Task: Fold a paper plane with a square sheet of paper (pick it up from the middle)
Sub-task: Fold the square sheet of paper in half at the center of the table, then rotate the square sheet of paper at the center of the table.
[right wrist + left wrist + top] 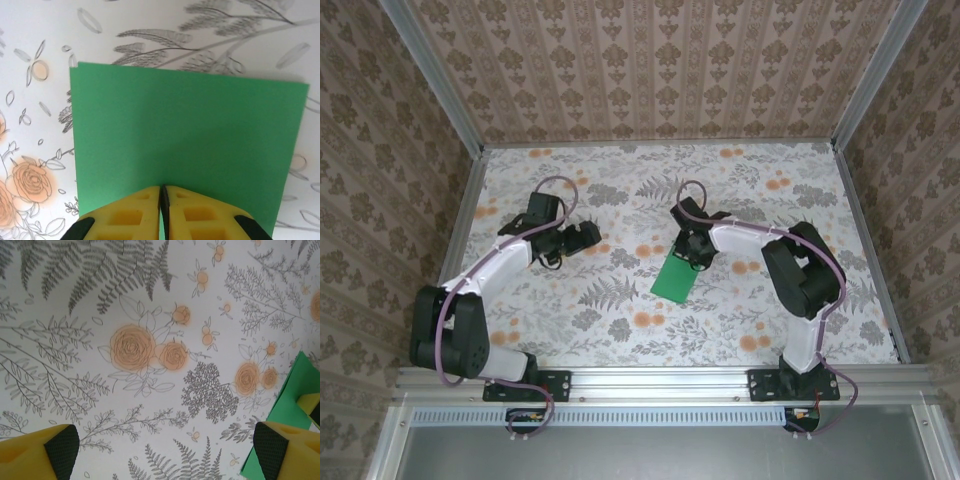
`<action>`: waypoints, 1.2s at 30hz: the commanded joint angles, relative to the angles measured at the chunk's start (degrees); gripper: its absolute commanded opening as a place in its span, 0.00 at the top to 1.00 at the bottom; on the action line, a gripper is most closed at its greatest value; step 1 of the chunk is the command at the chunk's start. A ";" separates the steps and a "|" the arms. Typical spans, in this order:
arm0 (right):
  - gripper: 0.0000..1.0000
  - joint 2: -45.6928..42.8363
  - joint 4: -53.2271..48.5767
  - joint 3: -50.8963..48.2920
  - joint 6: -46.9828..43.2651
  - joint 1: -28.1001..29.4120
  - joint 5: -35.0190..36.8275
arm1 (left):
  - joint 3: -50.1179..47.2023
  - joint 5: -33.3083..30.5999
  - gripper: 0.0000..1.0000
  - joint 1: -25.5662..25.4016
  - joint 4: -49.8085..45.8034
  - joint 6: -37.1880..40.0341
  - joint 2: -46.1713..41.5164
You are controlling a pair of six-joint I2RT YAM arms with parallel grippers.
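Status:
- The square sheet of paper (672, 280) is located just off table (770, 190) centre toward 6 o'clock in the top view, with its long axis running from 1 to 7 o'clock. It reads there as a rectangle, so one half-fold is judged likely done, though this is not confirmed. No dart shape is formed yet.
- The right gripper (689, 252) is closed over the sheet, in from its 12 o'clock edge. In the right wrist view it is shut over the sheet's face, and the sheet is spread away toward 12 o'clock.
- The left gripper (586, 237) is released, at about 10 o'clock of the sheet and apart from it. In its wrist view the pads (62, 450) are spread wide with nothing between them, and a green corner is seen at 4 o'clock of the frame.
- Whether the sheet is lifted or lying flat cannot be told.

How the step is best done (judgement):
- No fold should be started until the sheet is pinned by the other arm, since thin paper will slide on the printed cloth.
- The left gripper should be brought in low from 9 o'clock and set on the free half, not on the edge.
- Edges should be matched before any crease is pressed, because a skew at this stage would be carried into every later fold.
- The crease should be run outward from the middle, slowly, so that buckling is avoided.
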 commanded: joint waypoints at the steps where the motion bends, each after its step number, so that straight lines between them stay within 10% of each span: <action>1: 0.87 1.73 1.03 -2.23 12.43 3.32 -0.20 | -3.98 4.28 0.07 0.37 1.94 -1.42 -3.11; 12: 0.89 6.44 6.82 4.35 18.04 5.80 -2.22 | -11.96 6.03 0.41 -15.26 16.60 -14.80 -4.48; 21: 0.91 1.71 9.33 1.42 2.68 0.94 -9.29 | -8.54 1.43 0.72 -26.41 26.07 -22.44 8.89; 36: 0.91 4.72 3.12 3.72 -12.05 -6.12 -17.07 | -3.09 -3.91 0.77 -28.36 17.50 -24.39 16.44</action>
